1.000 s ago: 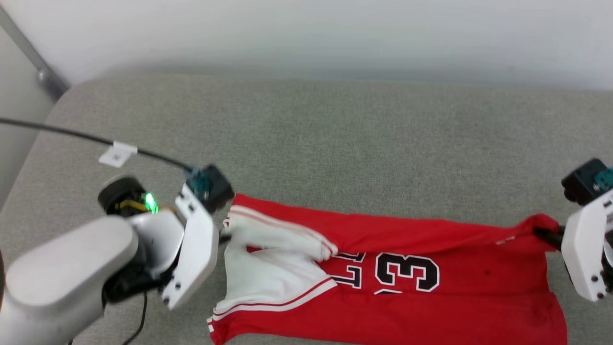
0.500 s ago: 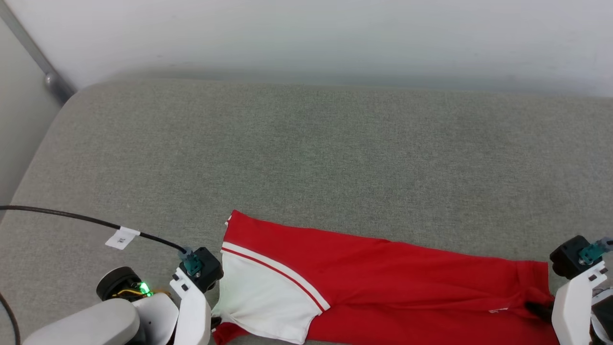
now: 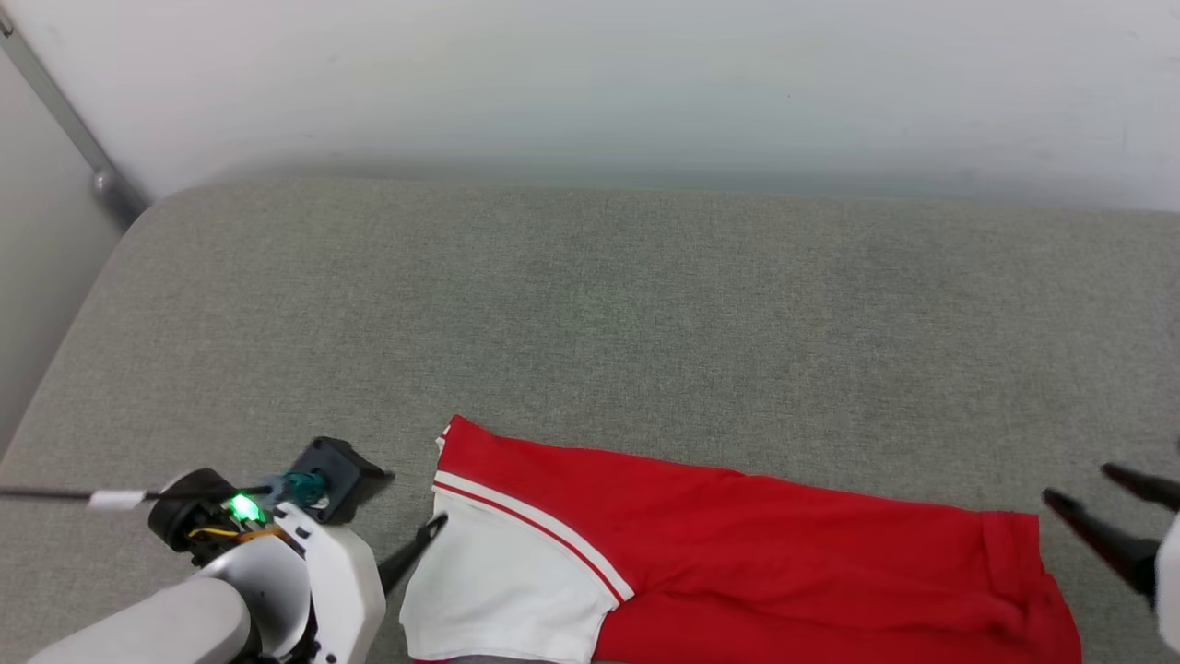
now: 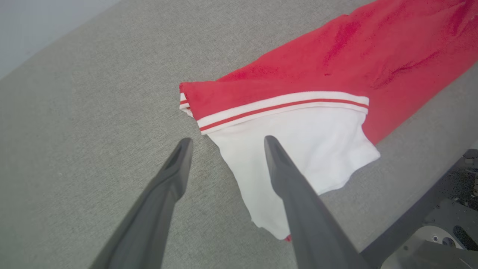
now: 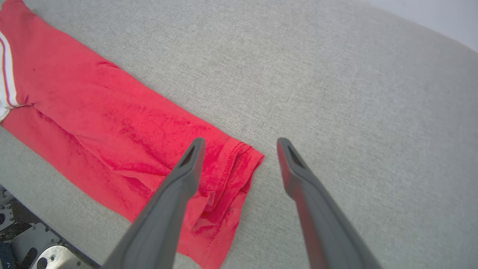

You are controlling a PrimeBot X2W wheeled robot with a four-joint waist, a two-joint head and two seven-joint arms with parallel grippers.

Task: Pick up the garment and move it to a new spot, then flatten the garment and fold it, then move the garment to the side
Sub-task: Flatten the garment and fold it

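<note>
The garment (image 3: 784,544) lies on the grey cushion as a long folded red strip, with a white sleeve (image 3: 498,590) and striped trim at its left end. No letters or number show. My left gripper (image 4: 227,141) is open just above the sleeve's edge, holding nothing; in the head view one of its dark fingers (image 3: 415,551) points at the sleeve. My right gripper (image 5: 241,142) is open over the red hem corner (image 5: 239,160), also holding nothing. In the head view the right gripper (image 3: 1077,484) stands just off the garment's right end.
The grey cushion (image 3: 590,304) stretches far back to a white wall (image 3: 590,74). A metal pole (image 3: 101,175) stands at the back left. A black cable with a white tag (image 3: 115,499) runs to my left wrist. The robot's base (image 4: 440,239) lies below the cushion's near edge.
Both grippers have opened and let go of the garment's ends, drawing slightly away. The garment now lies folded over, its letters and number covered. The head camera has also shifted.
</note>
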